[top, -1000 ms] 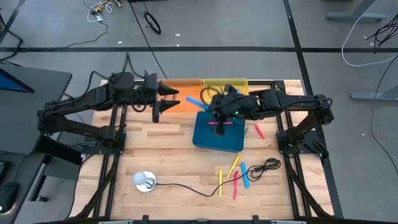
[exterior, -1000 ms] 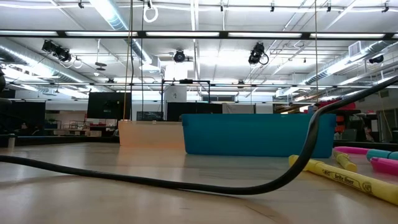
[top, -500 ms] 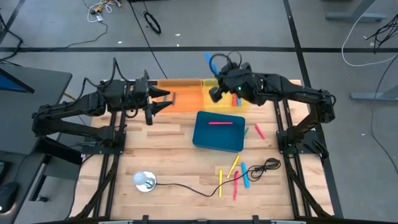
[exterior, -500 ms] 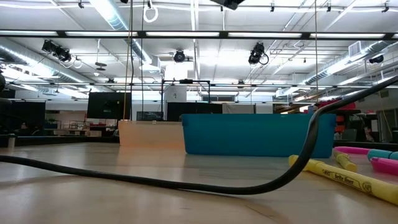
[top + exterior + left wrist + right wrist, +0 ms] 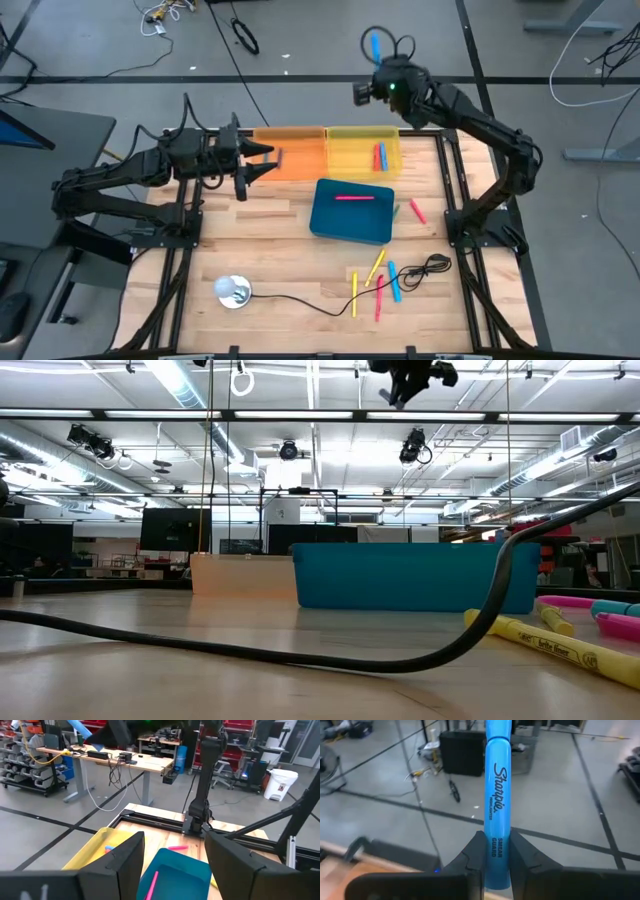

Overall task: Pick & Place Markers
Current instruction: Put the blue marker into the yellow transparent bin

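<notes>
Up high, the right tool (image 5: 497, 862) clamps a blue marker (image 5: 497, 795) between its fingers.

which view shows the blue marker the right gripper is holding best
The right wrist view: the blue marker fills the frame, clamped between the right gripper fingers, its printing readable. The high view shows it only as a small blue stick beyond the table's far edge. The left wrist view catches a blurred piece; the low view doesn't show it clearly.

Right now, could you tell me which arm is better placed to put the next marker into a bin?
The right. Its gripper is shut on a blue marker, raised beyond the yellow bin. The left gripper is open and empty, beside the orange bin.
</notes>
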You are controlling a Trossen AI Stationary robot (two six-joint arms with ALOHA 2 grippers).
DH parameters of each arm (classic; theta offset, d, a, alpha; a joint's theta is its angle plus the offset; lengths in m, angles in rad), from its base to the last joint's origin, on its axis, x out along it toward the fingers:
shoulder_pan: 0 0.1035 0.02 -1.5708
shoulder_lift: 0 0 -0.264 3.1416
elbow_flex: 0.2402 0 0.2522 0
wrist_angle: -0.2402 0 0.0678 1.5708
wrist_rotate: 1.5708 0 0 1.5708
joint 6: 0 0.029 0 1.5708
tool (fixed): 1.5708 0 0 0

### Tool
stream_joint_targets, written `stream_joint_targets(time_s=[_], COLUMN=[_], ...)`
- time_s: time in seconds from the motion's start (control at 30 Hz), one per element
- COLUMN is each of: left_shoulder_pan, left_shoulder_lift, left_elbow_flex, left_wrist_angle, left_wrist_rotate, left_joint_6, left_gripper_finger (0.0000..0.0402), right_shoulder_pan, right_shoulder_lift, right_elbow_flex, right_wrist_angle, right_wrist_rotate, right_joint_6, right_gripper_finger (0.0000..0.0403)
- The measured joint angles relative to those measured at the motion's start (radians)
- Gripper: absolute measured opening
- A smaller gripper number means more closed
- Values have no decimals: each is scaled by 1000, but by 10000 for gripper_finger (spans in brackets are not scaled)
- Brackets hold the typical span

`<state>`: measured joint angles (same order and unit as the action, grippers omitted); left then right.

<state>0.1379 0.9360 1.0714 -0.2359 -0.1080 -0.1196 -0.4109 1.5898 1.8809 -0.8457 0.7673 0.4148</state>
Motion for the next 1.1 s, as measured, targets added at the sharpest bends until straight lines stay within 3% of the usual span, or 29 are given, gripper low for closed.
stream_joint_targets(time_s=[0.17,0.4,1.1], left_shoulder_pan=[0,0,0], left_shoulder_lift=[0,0,1], left_elbow_flex=[0,0,0], left_wrist_angle=[0,0,0], left_wrist_rotate=[-33,-56,-53], left_joint_6=[27,34,27], left_gripper_finger=[213,213,213], right_shoulder_pan=[-67,-149,-243], right_shoulder_lift=[0,24,122], right_elbow_flex=[0,0,0], right_wrist_angle=[38,-2,-366], right_wrist_rotate=[-20,-205,-540], right_joint_6=[-28,77,363], right_gripper_finger=[42,42,42])
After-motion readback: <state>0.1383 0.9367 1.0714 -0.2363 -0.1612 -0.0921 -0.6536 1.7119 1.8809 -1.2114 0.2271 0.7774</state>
